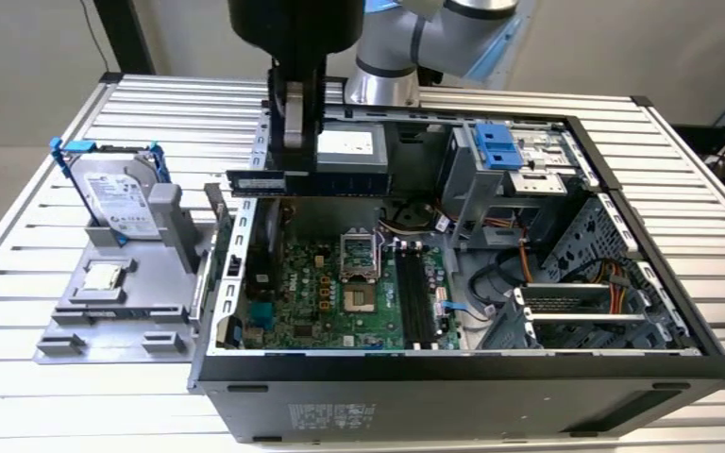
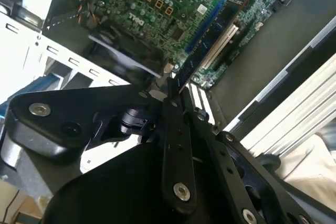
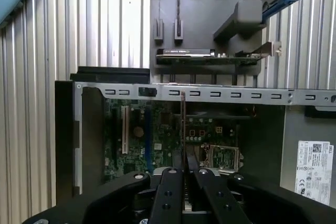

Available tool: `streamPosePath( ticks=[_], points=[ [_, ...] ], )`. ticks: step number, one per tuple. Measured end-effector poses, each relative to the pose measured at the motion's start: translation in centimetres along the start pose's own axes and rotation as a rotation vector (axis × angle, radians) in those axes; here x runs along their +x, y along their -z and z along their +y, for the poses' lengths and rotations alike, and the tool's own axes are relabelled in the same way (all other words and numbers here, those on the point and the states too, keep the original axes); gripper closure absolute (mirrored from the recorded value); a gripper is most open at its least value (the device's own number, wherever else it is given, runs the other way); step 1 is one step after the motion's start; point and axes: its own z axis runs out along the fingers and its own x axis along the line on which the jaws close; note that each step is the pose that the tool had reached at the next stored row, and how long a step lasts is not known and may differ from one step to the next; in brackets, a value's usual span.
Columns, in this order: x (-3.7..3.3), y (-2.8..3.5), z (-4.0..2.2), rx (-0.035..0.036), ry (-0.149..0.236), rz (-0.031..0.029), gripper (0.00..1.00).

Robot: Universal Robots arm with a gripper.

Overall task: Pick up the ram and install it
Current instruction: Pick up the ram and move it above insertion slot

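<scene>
Ram (image 1: pixel 306 181), clamped between the jaws of the gripper (image 1: pixel 295 142), needs level, parallel alignment with the memory slots (image 1: pixel 415 297) at 5 o'clock.

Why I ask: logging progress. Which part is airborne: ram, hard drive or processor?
The ram, held by the gripper above the case; the hard drive and processor sit on the grey holder.

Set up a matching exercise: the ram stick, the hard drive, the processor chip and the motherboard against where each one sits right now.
1. long dark blue-green ram stick
2. silver boxy hard drive with blue bracket
3. small square silver processor chip
4. green motherboard

A. lying flat on the grey tray
B. inside the black computer case
C. clamped in the pincer, above the case
D. standing on edge on that tray

Pairs: 1-C, 2-D, 3-A, 4-B.
</scene>
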Motion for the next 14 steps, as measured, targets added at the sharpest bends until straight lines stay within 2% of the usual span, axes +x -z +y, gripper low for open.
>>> streamPosePath(
  ticks=[14],
  points=[
    [-1.29,0.11,-3.52,0.0000,0.000,0.0000,1.00]
  ],
)
